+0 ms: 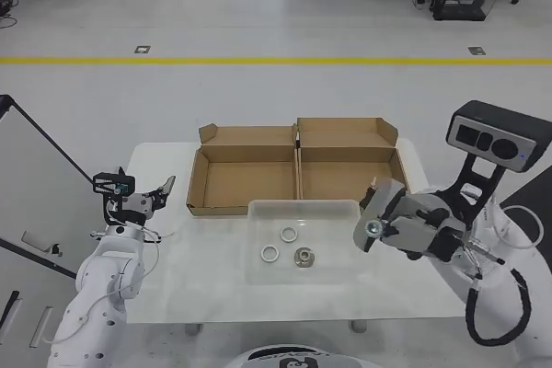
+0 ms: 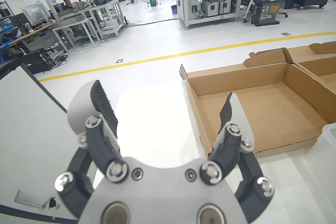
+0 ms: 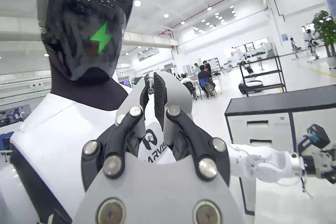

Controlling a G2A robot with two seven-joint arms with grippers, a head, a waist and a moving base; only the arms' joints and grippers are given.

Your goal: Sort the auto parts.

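A clear plastic bin sits mid-table and holds two white rings and a round metal part. Behind it stand two open cardboard boxes, the left box and the right box, both empty as far as I can see. My right gripper hangs raised over the bin's right end, shut on a small threaded metal part. My left gripper is held open above the table's left side, nothing between its fingers.
The white table has bare room left of the bin and along its front. A grey cabinet with a dark top stands just off the table's left edge.
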